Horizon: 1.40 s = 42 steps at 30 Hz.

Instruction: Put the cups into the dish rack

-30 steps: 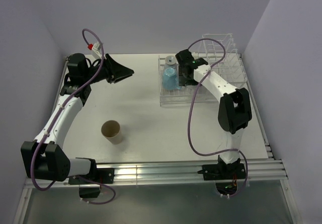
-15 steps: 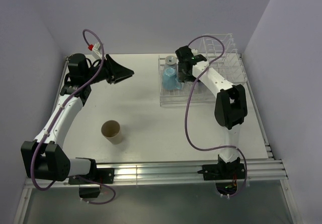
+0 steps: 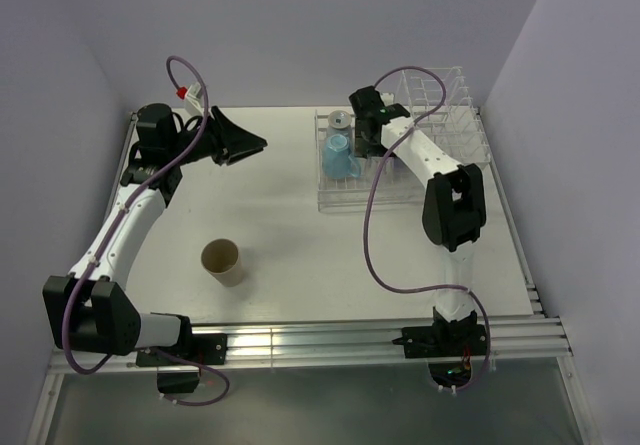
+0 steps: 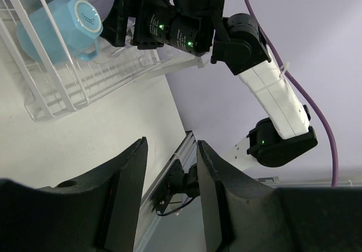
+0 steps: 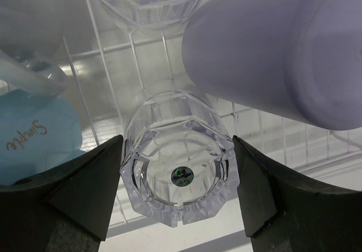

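Note:
The white wire dish rack (image 3: 400,193) sits at the far right of the table. An upturned clear glass (image 5: 178,167) stands on its grid, and my right gripper (image 5: 178,175) is shut on it, one finger on each side. Beside it in the rack are a lavender tumbler (image 5: 271,54), a second clear glass (image 5: 150,0) and a light blue mug (image 5: 31,133). The mug (image 3: 339,154) also shows from above and in the left wrist view (image 4: 59,28). A tan brown cup (image 3: 223,260) stands upright on the table at near left. My left gripper (image 3: 255,145) hangs open and empty above the far left.
The rack's tall upright dividers (image 3: 440,95) rise behind and to the right of my right wrist. The right arm (image 4: 186,20) fills the space over the rack's flat part. The table's metal rail (image 3: 330,343) runs along the near edge.
My right wrist has shifted a little toward the far left over the rack, and its jaws have narrowed slightly on the glass. The left arm and the tan cup have not moved.

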Tool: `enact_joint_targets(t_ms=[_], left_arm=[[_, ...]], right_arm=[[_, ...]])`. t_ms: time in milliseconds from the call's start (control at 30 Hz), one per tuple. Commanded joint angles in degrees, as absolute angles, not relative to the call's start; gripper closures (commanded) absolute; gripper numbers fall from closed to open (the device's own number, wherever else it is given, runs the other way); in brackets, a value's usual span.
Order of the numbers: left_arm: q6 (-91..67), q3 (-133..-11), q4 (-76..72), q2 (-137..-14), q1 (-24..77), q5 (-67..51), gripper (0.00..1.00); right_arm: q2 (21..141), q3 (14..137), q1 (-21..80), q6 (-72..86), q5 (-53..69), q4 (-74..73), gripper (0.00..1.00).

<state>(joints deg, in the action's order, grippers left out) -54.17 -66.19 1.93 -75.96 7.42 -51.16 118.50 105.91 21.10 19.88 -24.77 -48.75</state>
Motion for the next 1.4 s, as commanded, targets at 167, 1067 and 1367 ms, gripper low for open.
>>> enact_joint_targets(t_ms=[167,1067,1367], left_arm=[[-52.03,-69.52,2.64,-76.64,7.21,-51.33,0.54],[-47.29,-68.29,7.64,-74.71,7.29,-48.78,0.51],[-39.82,-72.15,26.34,-71.46,7.56,-27.37,0.53]], right_arm=[[121.55,110.65,19.86,21.36,-23.48,-46.67,0.74],[112.77,107.84,21.35,23.2,-26.45,-47.02,0.0],[106.35,104.24,23.2,24.43,-28.03,-47.11,0.0]])
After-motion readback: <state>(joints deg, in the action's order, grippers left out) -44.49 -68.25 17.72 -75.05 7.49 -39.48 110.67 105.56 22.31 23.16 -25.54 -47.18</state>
